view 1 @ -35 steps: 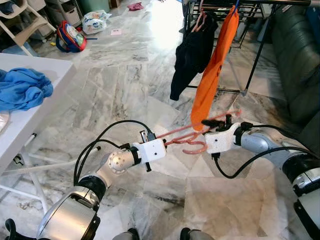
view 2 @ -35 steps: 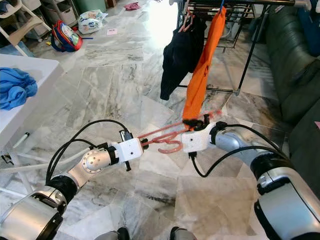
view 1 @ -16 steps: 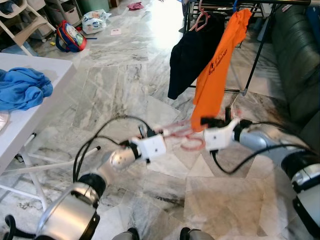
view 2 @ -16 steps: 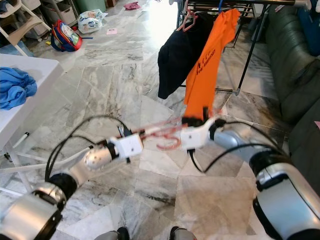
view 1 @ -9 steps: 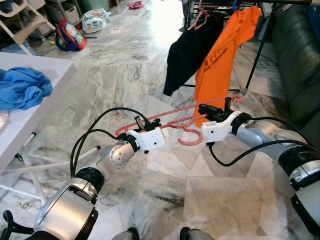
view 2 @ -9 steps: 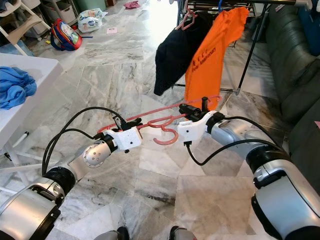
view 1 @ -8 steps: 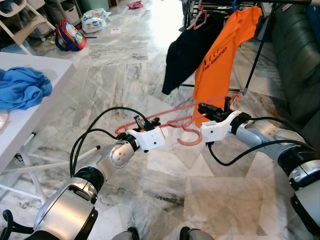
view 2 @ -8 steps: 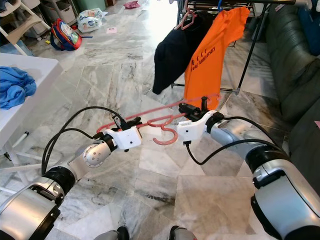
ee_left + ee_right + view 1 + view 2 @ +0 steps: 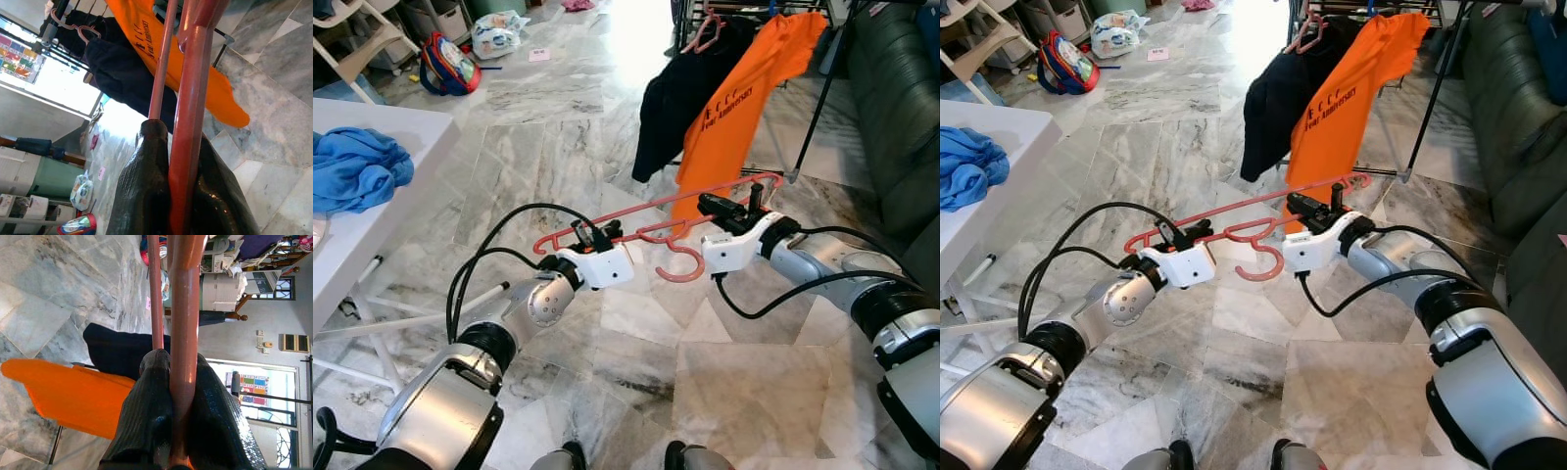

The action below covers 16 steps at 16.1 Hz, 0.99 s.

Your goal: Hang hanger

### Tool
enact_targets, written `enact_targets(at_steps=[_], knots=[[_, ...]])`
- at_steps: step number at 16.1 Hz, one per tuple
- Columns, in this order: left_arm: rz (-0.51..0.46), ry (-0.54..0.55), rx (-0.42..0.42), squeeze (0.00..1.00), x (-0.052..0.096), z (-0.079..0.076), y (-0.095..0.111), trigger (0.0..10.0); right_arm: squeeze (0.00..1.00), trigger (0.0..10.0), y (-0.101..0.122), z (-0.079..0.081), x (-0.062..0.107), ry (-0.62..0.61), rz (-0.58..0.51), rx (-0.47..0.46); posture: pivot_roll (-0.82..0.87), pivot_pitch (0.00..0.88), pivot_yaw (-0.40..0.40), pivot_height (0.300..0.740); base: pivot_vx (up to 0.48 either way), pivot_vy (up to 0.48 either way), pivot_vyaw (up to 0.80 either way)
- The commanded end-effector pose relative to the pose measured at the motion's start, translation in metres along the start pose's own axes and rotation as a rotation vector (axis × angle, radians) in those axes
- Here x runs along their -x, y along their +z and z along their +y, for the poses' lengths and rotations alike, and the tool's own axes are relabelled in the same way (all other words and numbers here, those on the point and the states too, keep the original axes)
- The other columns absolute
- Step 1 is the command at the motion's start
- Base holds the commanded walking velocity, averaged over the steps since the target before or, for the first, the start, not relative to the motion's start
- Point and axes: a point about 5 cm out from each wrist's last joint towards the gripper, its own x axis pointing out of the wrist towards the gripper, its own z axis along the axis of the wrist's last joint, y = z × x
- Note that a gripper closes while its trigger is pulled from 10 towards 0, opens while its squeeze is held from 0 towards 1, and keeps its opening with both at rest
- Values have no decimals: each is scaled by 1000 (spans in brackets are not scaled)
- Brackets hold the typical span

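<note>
Red hanger, held at both ends, short of the drying rack

I hold the red plastic hanger (image 9: 646,217) level, long axis running crosswise before the drying rack (image 9: 822,69). My left gripper (image 9: 590,235) is clamped on its left arm, my right gripper (image 9: 729,211) on its right arm, hook drooping between them. The rack, carrying an orange T-shirt (image 9: 734,108) and a black garment (image 9: 680,93), stands ahead and above; my right gripper is nearer it.

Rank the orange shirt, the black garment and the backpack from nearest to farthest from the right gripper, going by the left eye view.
From the right gripper:
1. Orange shirt, hanging just beyond it.
2. Black garment, on the rack, further to the left.
3. Backpack, on the floor far across the room to the left.
</note>
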Motion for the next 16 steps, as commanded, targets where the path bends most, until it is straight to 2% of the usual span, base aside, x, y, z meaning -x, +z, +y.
enact_targets(at_steps=[1, 2, 3, 4, 5, 6, 7, 8, 9, 16], knots=[[40, 97, 5, 0, 3, 16, -9, 10000, 0, 10000, -11, 11, 8, 67, 64, 3, -72, 200, 54, 740, 0, 0, 0], [41, 95, 7, 0, 3, 16, -9, 10000, 0, 10000, -11, 11, 8, 66, 65, 1, -72, 200, 54, 740, 0, 0, 0], [40, 94, 8, 0, 3, 16, -9, 10000, 0, 6706, -10, 12, 8, 75, 54, -23, -73, 199, 53, 740, 0, 0, 0], [40, 94, 9, 0, 3, 16, -9, 10000, 0, 0, -9, 12, 9, 73, 40, -38, -73, 199, 53, 740, 0, 0, 0], [41, 94, 11, 0, 3, 15, -9, 10000, 0, 0, -9, 13, 9, 77, 38, -40, -74, 199, 53, 740, 0, 0, 0], [41, 93, 11, 0, 3, 15, -9, 10000, 0, 2941, -9, 14, 9, 81, 40, -37, -74, 199, 52, 740, 0, 0, 0], [41, 93, 11, 0, 3, 15, -9, 10000, 0, 2941, -9, 14, 9, 82, 42, -36, -74, 199, 52, 740, 0, 0, 0], [41, 93, 12, 0, 3, 15, -9, 10000, 0, 10000, -9, 14, 9, 83, 48, -44, -74, 199, 52, 740, 0, 0, 0], [41, 92, 14, 0, 3, 15, -9, 10000, 1000, 10000, -8, 12, 9, 72, 39, -90, -73, 199, 51, 740, 0, 0, 0], [40, 86, 18, 0, 4, 14, -10, 10000, 1000, 10000, -5, 16, 8, 127, 23, -103, -71, 200, 51, 740, 0, 0, 0]])
